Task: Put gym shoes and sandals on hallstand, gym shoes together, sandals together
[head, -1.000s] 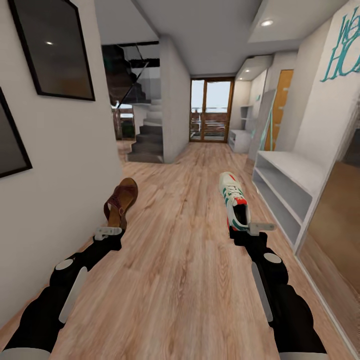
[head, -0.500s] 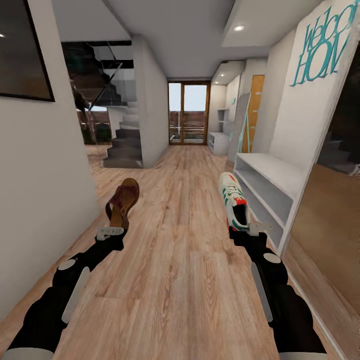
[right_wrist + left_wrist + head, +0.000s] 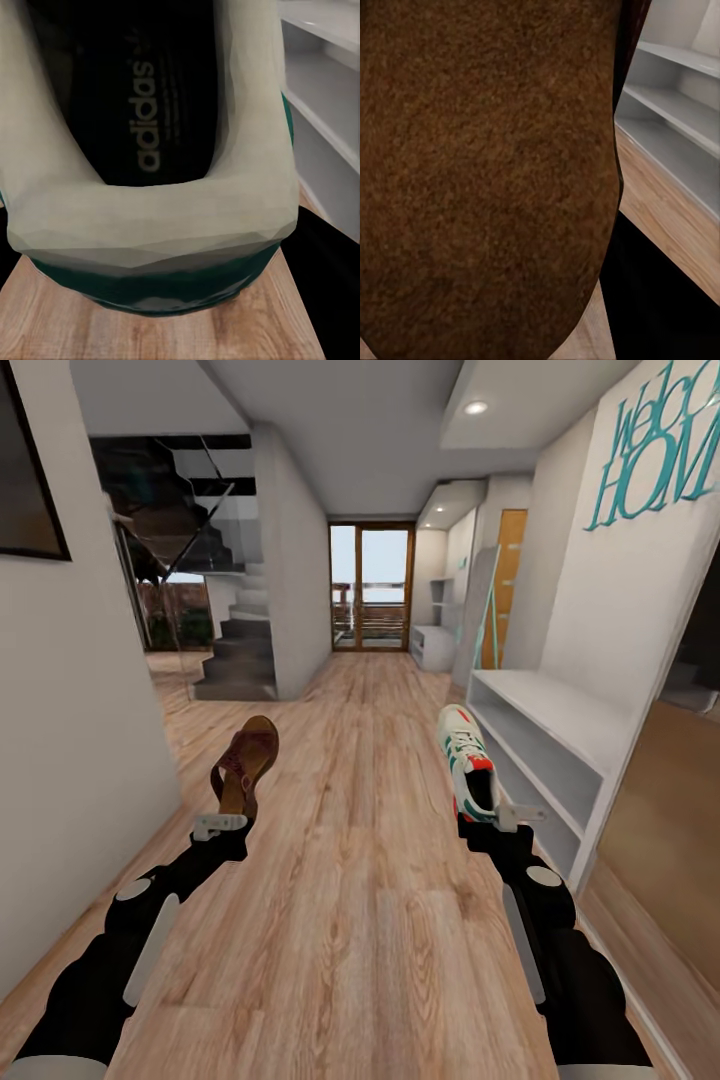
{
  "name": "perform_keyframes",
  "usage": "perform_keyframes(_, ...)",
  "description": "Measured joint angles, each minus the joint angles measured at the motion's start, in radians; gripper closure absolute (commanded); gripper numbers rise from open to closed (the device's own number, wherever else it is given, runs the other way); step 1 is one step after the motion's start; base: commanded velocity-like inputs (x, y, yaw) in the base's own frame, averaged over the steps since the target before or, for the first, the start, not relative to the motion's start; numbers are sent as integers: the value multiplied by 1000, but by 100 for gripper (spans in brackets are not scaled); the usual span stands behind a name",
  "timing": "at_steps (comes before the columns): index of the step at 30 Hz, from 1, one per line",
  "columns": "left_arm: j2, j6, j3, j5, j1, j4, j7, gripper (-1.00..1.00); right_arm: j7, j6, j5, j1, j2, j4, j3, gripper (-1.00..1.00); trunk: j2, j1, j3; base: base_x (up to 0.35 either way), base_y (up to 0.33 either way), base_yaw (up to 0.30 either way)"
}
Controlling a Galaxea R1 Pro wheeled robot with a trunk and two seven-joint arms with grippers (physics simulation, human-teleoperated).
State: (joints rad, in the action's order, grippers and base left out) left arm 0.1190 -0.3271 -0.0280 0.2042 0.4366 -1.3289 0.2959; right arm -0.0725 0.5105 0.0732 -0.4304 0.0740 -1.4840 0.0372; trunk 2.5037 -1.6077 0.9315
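Note:
A brown sandal (image 3: 245,760) is held by its heel in my left gripper (image 3: 222,822), which is shut on it, toe pointing away above the corridor floor (image 3: 360,880). In the left wrist view the sandal (image 3: 487,172) is a close brown surface. My right gripper (image 3: 495,818) is shut on the heel of a white gym shoe (image 3: 466,760) with green stripes and red accents. Up close, the gym shoe (image 3: 150,225) shows its dark insole. The hallstand (image 3: 434,643), pale grey with stepped upper shelves, stands far down the corridor on the right.
A plain low grey bench (image 3: 545,732) with two tiers runs along the right wall, just beside the right arm; its shelves (image 3: 675,112) also show from the left wrist. A white wall (image 3: 80,690) lies close on the left, with stairs (image 3: 235,655) and a glass door (image 3: 370,588) beyond.
The whole head view has shifted as the camera moved along the corridor; the left wall frames slid out and the right bench came nearer. Both grippers hold their shoes as before.

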Motion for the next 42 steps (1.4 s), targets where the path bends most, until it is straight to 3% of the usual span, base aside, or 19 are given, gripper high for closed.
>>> perform_keyframes(16,1,0,-3,1,0,0,0,100,1,0,0,0,0,1,-1,100,0,0,-13,344,0,0)
perform_keyframes(42,1,-1,-3,1,0,-6,0,100,0,0,0,0,0,1,-1,100,0,0,-13,344,0,0)
